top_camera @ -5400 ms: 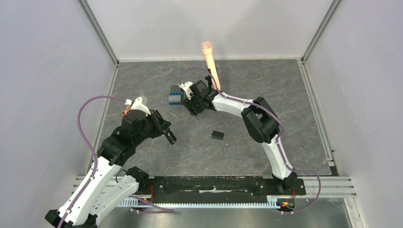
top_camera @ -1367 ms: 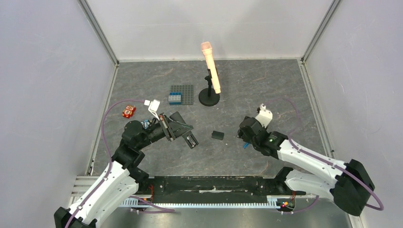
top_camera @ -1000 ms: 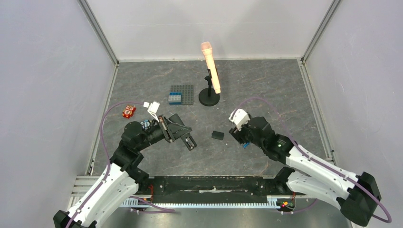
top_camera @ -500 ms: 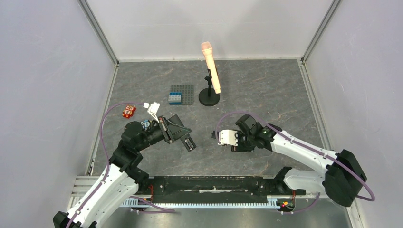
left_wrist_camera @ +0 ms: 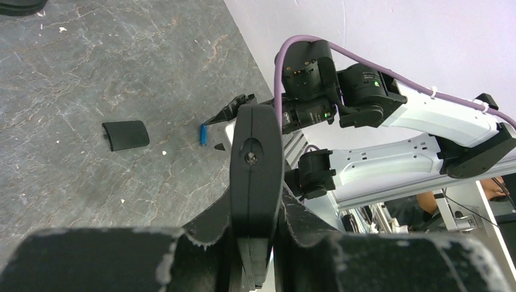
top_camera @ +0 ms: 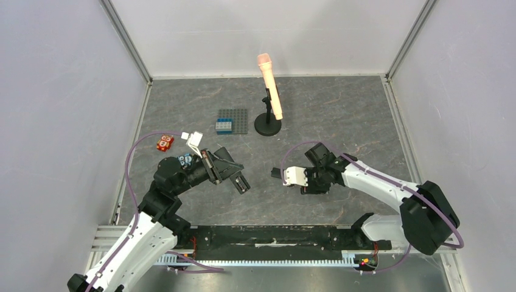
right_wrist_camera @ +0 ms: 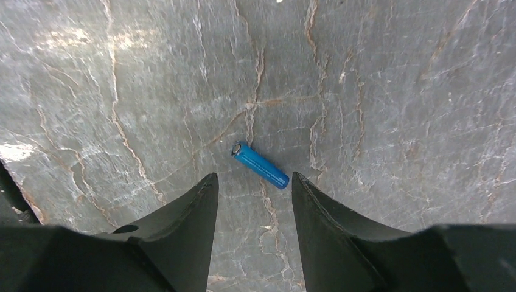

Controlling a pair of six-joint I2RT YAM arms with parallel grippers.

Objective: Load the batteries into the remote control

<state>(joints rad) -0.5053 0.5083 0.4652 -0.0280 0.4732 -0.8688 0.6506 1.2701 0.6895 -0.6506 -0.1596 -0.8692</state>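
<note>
Centrally, battery (right_wrist_camera: pixel 260 165) just ahead of parted right claw (right_wrist_camera: pixel 254 179), seemingly untouched.

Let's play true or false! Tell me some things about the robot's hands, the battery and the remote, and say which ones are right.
1. The left gripper holds the remote control. True.
2. The right gripper squeezes the battery. False: it is open, and the battery lies loose on the table under it.
3. The battery is blue. True.
4. The back cover sits on the remote control. False: it lies on the table, apart from the battery.
</note>
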